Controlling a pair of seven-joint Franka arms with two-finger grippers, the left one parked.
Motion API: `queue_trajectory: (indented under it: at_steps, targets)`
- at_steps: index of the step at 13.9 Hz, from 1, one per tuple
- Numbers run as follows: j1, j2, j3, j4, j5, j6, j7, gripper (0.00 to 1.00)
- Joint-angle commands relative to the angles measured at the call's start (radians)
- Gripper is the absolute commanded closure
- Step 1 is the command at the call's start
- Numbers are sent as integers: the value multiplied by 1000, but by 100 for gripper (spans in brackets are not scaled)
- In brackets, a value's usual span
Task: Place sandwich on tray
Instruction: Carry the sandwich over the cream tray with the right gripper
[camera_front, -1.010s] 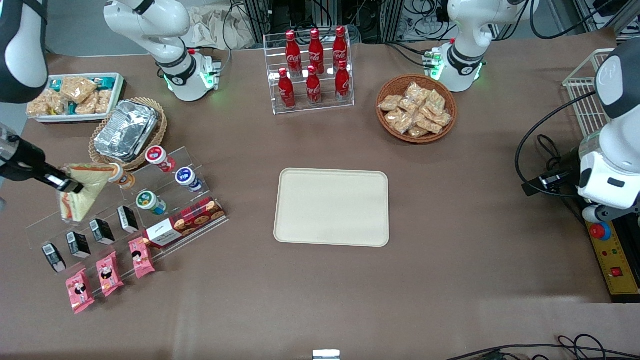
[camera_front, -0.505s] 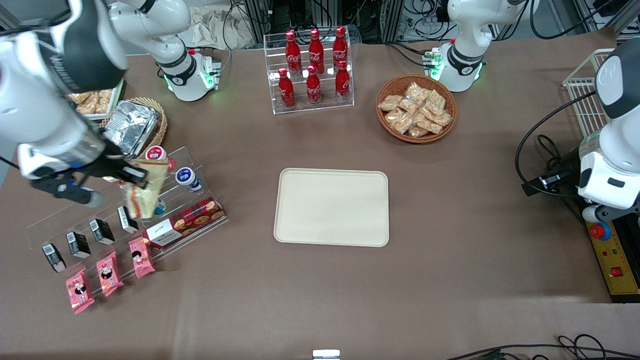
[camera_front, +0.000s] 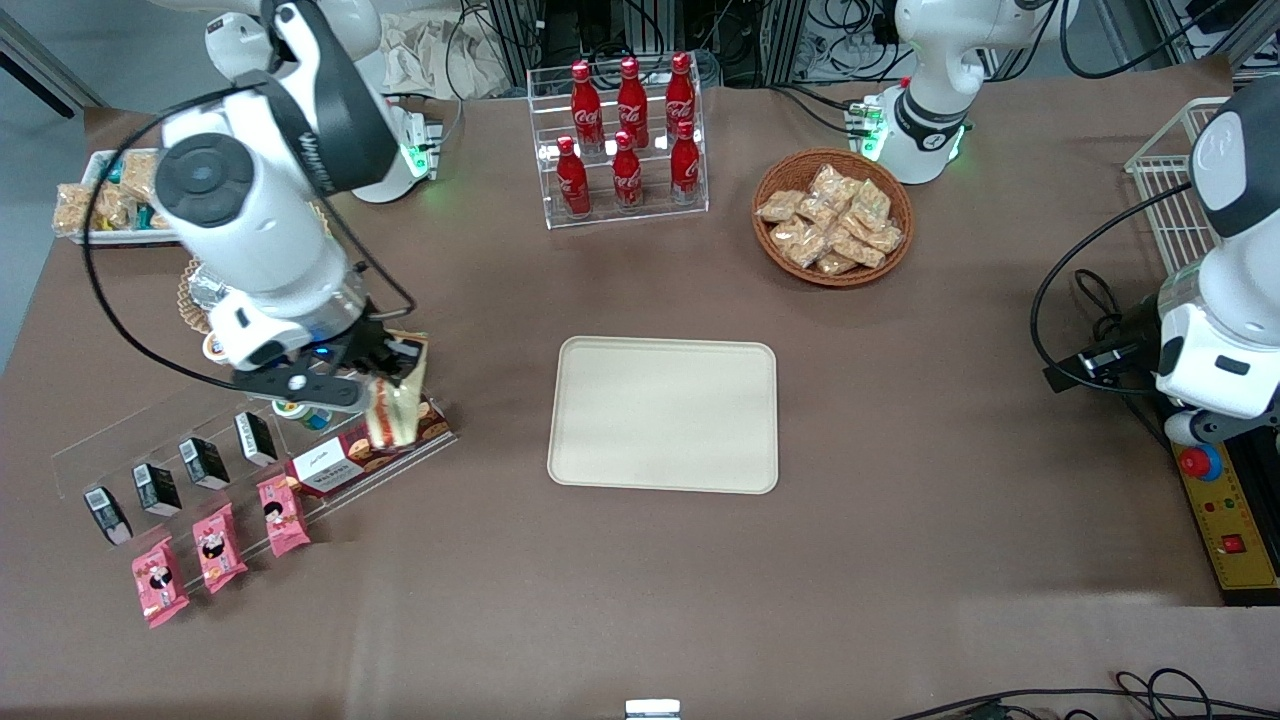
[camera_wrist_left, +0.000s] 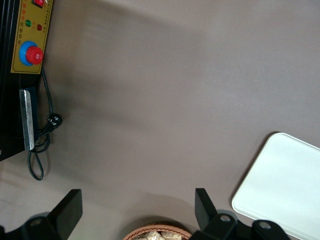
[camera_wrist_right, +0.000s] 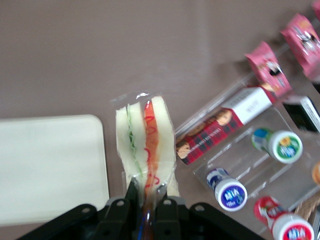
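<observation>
The sandwich (camera_front: 397, 405) is a plastic-wrapped wedge of pale bread with orange-red and green filling. It hangs from my gripper (camera_front: 392, 362), which is shut on its upper edge, above the red biscuit box (camera_front: 368, 448) on the clear display stand. In the right wrist view the sandwich (camera_wrist_right: 146, 142) is pinched between my gripper's (camera_wrist_right: 146, 192) two fingers. The cream-beige tray (camera_front: 664, 413) lies flat mid-table, toward the parked arm's end from the sandwich, with nothing on it. It also shows in the right wrist view (camera_wrist_right: 50, 167).
The clear stand (camera_front: 250, 420) holds small cups, black cartons and pink packets (camera_front: 217, 545). A Coca-Cola bottle rack (camera_front: 625, 140) and a wicker basket of snacks (camera_front: 832, 217) stand farther from the camera than the tray. A white snack bin (camera_front: 105, 200) sits at the working arm's end.
My gripper has carried the sandwich from the working arm's end of the table over the display stand toward the tray. The arm has swung into view above the foil basket.
</observation>
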Motion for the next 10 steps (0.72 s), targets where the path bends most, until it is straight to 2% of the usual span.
queue_trajectory:
  at_steps: [1, 7, 10]
  targets:
    - [40, 38, -5, 26, -25, 15, -169, 95]
    - [148, 113, -5, 26, -31, 85, -353, 100]
    - [168, 165, -3, 27, -26, 156, -467, 100]
